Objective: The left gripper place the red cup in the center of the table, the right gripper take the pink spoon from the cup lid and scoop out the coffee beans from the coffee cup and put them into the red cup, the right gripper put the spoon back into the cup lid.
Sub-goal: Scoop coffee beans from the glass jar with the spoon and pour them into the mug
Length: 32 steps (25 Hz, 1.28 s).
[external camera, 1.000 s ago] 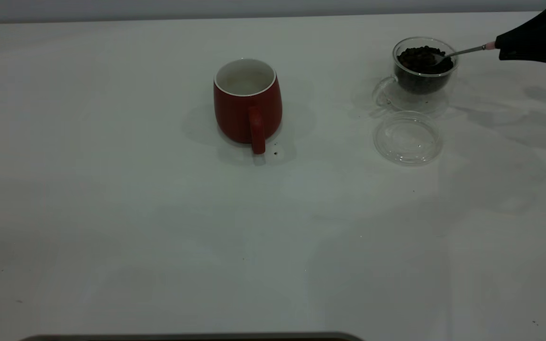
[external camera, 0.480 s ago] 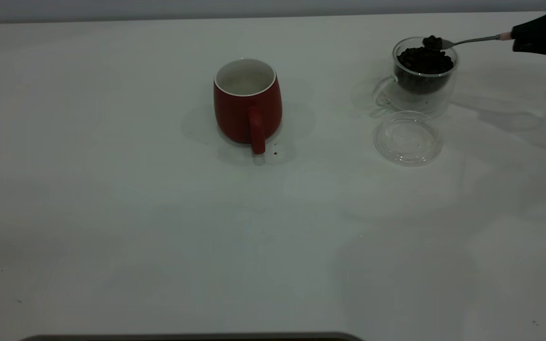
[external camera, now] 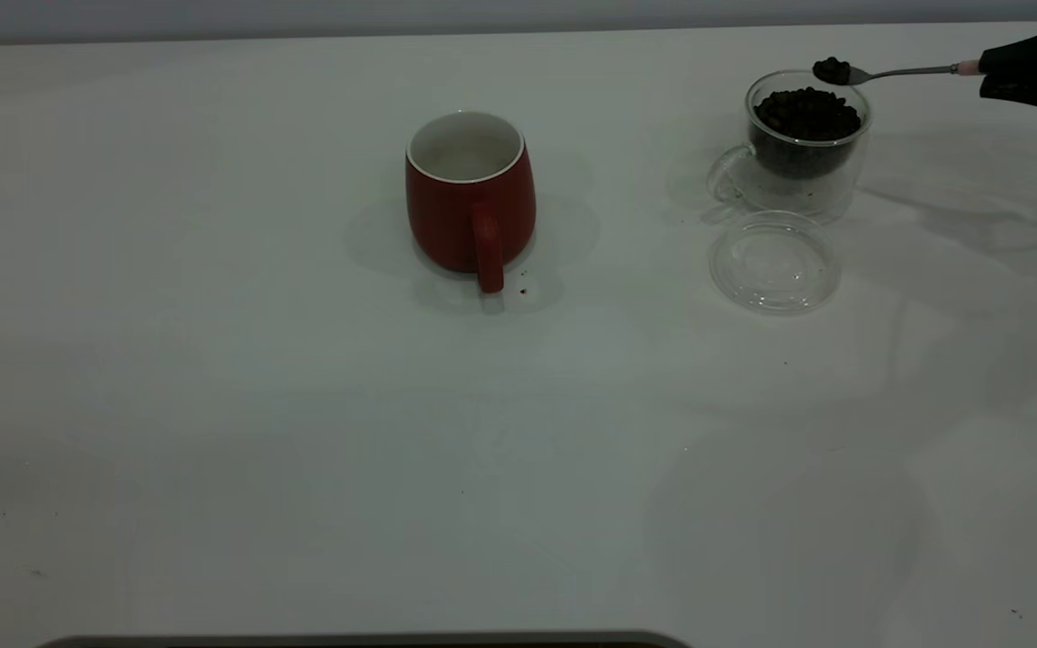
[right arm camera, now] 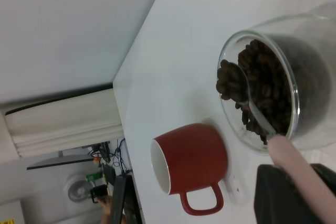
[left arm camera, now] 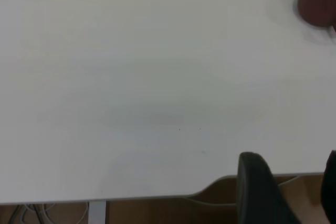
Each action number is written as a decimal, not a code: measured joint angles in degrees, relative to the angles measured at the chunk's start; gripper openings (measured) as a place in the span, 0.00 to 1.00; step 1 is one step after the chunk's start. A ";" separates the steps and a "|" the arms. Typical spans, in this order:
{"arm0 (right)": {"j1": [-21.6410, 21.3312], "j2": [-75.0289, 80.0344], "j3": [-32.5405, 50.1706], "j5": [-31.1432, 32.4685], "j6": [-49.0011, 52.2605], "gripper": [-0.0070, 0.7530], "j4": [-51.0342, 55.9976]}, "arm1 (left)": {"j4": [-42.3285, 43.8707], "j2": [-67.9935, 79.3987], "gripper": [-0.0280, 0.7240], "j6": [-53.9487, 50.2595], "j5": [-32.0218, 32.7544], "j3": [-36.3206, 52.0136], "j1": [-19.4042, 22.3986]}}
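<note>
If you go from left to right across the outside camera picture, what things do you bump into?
Red cup → coffee cup full of coffee beans → pink spoon → right gripper. The cup lid sits just in front of the coffee cup, so it is left out.

Nothing fancy in the back: a plain wall (right arm camera: 63, 24), a long white unit (right arm camera: 58, 124) below it, cluttered gear (right arm camera: 102, 182), and cables (left arm camera: 23, 212) on a brown floor (left arm camera: 220, 188).

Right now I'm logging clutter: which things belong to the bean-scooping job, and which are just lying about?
Job: red cup; coffee cup; beans; spoon, loaded, in the right gripper; lid; table.
Lying about: dark speck beside the red cup.
</note>
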 joint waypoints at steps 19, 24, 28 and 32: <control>13.54 -1.19 -0.05 0.00 0.02 0.14 -0.21 | 0.00 0.00 0.51 0.00 0.00 0.00 0.00; 17.13 -1.19 -0.05 0.00 0.06 0.14 0.62 | 0.00 0.00 0.51 0.00 0.00 0.00 0.00; 19.81 -1.19 -0.05 0.00 0.06 0.14 2.65 | 0.00 0.00 0.51 0.00 0.00 0.00 0.00; 21.79 -1.19 -0.05 0.00 -0.10 0.14 4.42 | 0.00 0.00 0.51 0.00 0.00 0.00 0.00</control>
